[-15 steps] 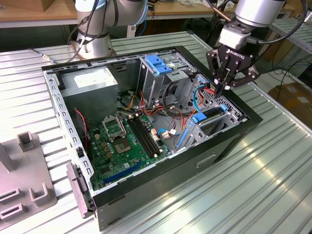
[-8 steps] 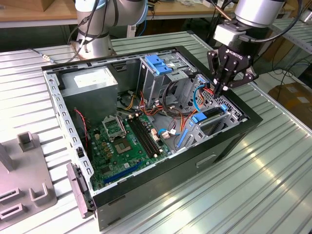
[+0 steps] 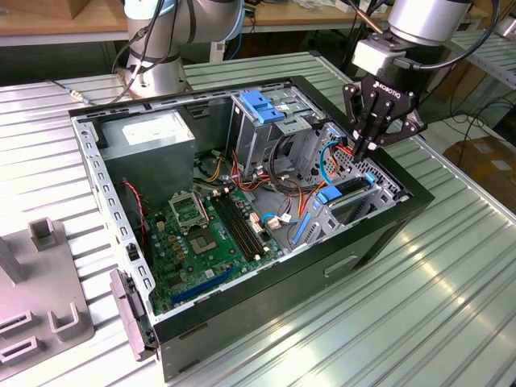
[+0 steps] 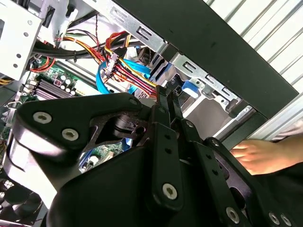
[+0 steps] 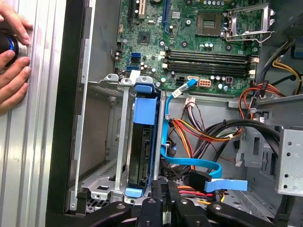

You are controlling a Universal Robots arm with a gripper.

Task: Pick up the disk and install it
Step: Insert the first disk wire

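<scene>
Already the disk [image 5: 141, 156] sits in its bay, gripper [image 3: 370, 147] above

Open black PC case [image 3: 379, 234] sat on a ribbed metal worktop [image 3: 451, 306] with a green motherboard [image 3: 201, 234], grey power supply [image 3: 149, 133], blue latch piece [image 3: 262, 105], and a messy tangle of colored cables [image 5: 208, 137] inside.

Robotics lab or workshop bench. Opened desktop computer case [image 3: 379, 234] lying on a ribbed aluminium table [image 3: 451, 306], motherboard [image 3: 205, 234] and cabling exposed. Behind the case, base of a silver-and-blue industrial arm [image 3: 173, 36] bolted to the table; beyond it, wooden workbenches [image 3: 56, 20]. Beside the case, grey fixture blocks [image 3: 40, 282] and cardboard boxes [image 3: 488, 161].
</scene>
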